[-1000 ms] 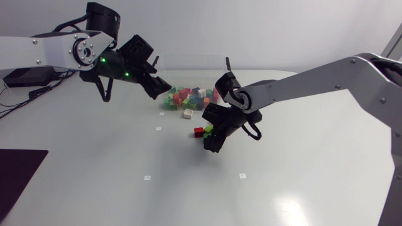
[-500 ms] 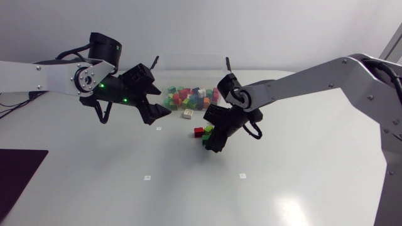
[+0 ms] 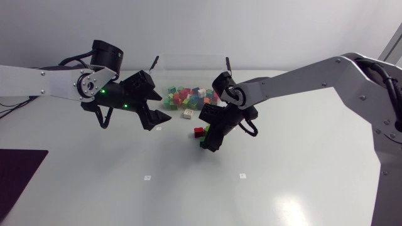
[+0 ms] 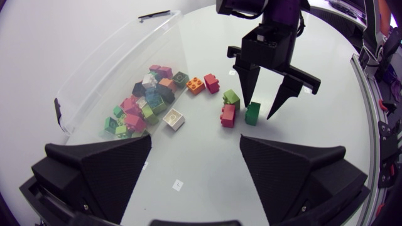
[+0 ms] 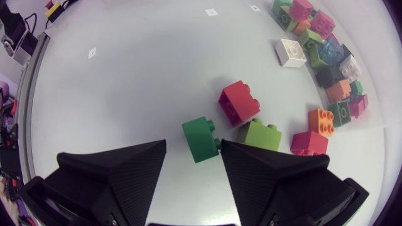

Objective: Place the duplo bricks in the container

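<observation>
1. Straddling the dark green brick [image 5: 201, 139], the right gripper [image 5: 193, 157] points down at the table [image 3: 282, 188] with its fingers apart. The brick stands between the tips and is not clamped.
2. The brick sits off-centre in the gap, closer to the finger on the lime brick's side. Contact with that finger cannot be confirmed.
3. The brick looks oblong in plan, with a marked long axis. Its side faces appear slightly turned against the finger pads, so expect it to twist a little on closing.
4. The red brick [image 5: 239, 102] lies just ahead of the dark green one. The lime brick [image 5: 259, 134] lies just beside it, leaving that finger only a narrow slot. The opposite finger has bare table around it.
5. The right arm is the nearer arm for this pick. The left gripper [image 3: 160, 117] hangs empty with its fingers spread wide, well apart from this group and nearer the white brick [image 4: 174, 119].
6. The orange brick [image 4: 195, 85] and a crimson brick [image 4: 211, 83] lie further on.
7. Beyond them stands the transparent container [image 4: 113, 63], with a heap of bricks at it. The route from the group to it looks unobstructed, and the table edges are well apart.
</observation>
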`<act>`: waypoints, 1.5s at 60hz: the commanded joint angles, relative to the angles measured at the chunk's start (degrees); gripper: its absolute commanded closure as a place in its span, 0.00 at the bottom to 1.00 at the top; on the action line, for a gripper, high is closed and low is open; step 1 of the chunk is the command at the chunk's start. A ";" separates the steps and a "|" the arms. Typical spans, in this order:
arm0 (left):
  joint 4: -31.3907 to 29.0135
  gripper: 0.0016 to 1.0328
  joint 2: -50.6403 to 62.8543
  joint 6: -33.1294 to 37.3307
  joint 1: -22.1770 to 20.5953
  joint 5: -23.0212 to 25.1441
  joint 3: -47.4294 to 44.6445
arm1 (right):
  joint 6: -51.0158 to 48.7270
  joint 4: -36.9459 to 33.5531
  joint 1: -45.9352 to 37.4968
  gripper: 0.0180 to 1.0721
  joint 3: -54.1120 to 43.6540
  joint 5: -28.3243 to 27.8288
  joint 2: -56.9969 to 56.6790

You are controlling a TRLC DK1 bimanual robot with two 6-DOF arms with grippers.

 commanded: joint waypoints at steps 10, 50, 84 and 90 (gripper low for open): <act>0.32 0.05 1.62 2.71 0.18 1.88 -2.01 | -2.13 -1.24 1.83 0.58 -0.20 -0.20 1.94; 0.32 0.05 1.00 4.38 0.79 2.58 -3.94 | -0.37 -4.14 5.61 0.43 4.63 8.41 3.43; 0.24 0.05 0.91 5.26 1.23 2.67 -4.38 | -0.46 -10.12 7.19 0.74 9.11 10.69 5.98; 0.24 0.05 1.88 5.35 0.62 2.67 -4.38 | -0.37 -10.12 6.75 0.75 7.62 10.43 3.87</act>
